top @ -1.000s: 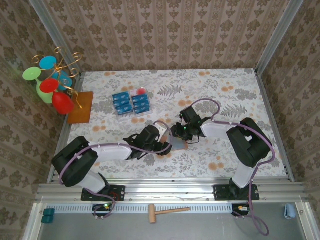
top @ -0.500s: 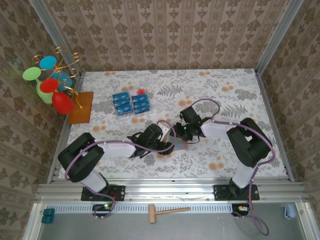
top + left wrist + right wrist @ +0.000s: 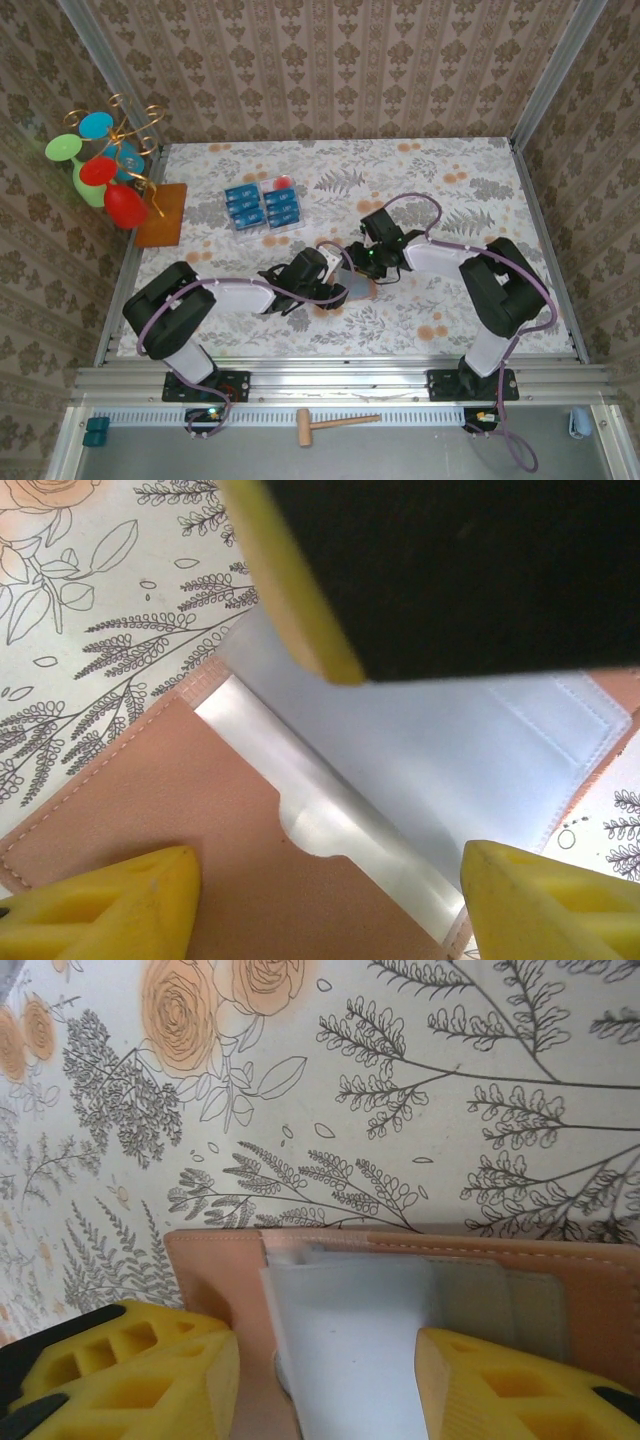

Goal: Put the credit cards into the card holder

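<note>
The card holder (image 3: 358, 289) lies unfolded on the floral table between my two grippers, tan leather (image 3: 150, 810) outside with a pale grey lining. My left gripper (image 3: 336, 286) is open, and its yellow fingertips (image 3: 120, 895) straddle the holder's pocket edge. My right gripper (image 3: 363, 268) is also open over the holder's corner (image 3: 215, 1260), with a pale grey flap (image 3: 350, 1340) standing between its fingers. One right finger (image 3: 295, 600) shows against the lining in the left wrist view. Several blue credit cards (image 3: 262, 207) lie in rows at the back left.
A clear tray with a red dot (image 3: 282, 184) sits under the cards. An orange-brown mat (image 3: 162, 214) and a stand of coloured glasses (image 3: 100, 165) occupy the left edge. Metal rails and patterned walls enclose the table. A wooden hammer (image 3: 335, 423) lies below the near rail.
My right gripper's jaws have widened over the card holder. The left arm has shifted a little to the right, closer to the holder.
</note>
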